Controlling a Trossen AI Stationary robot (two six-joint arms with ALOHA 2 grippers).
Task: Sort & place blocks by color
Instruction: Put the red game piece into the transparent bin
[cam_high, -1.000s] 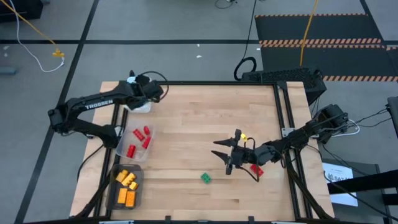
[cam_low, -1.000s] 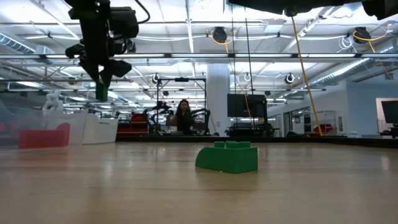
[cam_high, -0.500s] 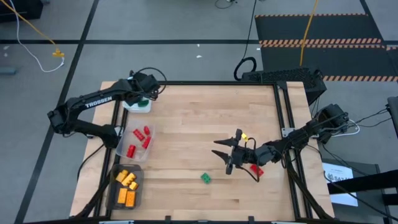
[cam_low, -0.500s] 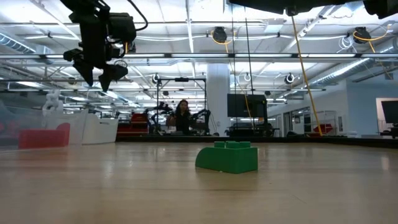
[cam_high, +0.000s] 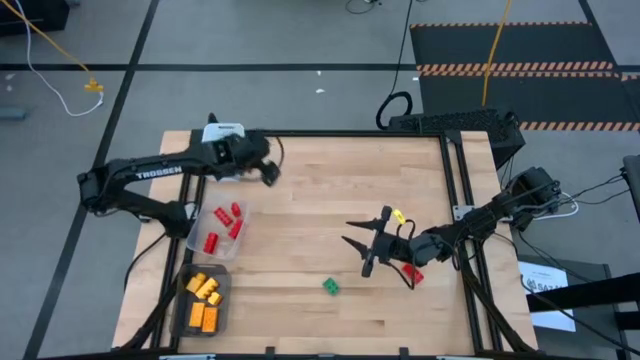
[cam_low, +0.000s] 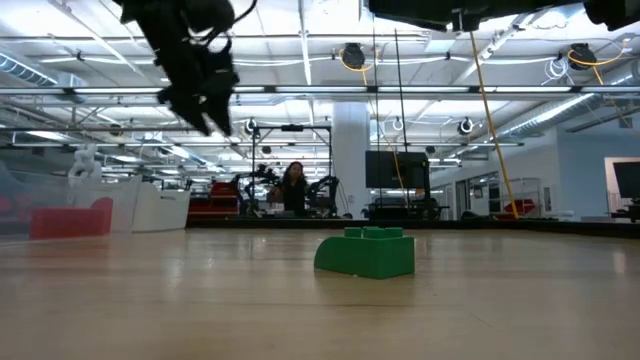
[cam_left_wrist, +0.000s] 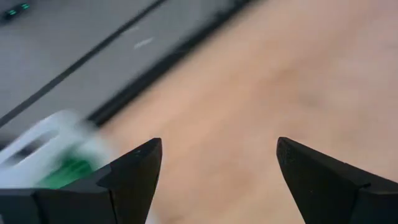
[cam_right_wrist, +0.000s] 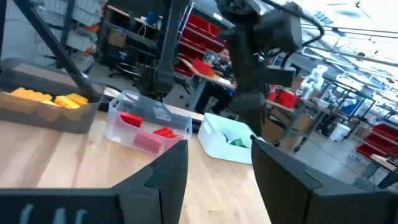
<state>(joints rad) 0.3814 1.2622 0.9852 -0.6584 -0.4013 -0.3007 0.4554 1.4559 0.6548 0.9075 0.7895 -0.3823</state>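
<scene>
One green block (cam_high: 330, 286) (cam_low: 365, 252) lies alone on the wooden table near its front edge. A red block (cam_high: 412, 273) lies beside my right arm. My right gripper (cam_high: 358, 256) (cam_right_wrist: 214, 155) hovers open at mid-table, right of the green block, with nothing between its fingers. At the far left, my left gripper (cam_high: 270, 172) (cam_left_wrist: 217, 146) is open and empty, raised above the table (cam_low: 205, 110) just right of the white tray (cam_left_wrist: 37, 140) (cam_right_wrist: 217, 149), which holds green blocks (cam_right_wrist: 235, 140).
A clear tray (cam_high: 222, 225) with red blocks and a dark tray (cam_high: 203, 300) with yellow and orange blocks stand along the left edge. A black frame rail (cam_high: 455, 200) runs along the right side. Bare wood (cam_high: 320, 200) lies between the arms. A person shows far behind the table (cam_low: 293, 185).
My left gripper opened over the white tray and let go of a green block, which dropped into the tray. It then swung toward the table's right edge, away from the tray, still raised and open.
</scene>
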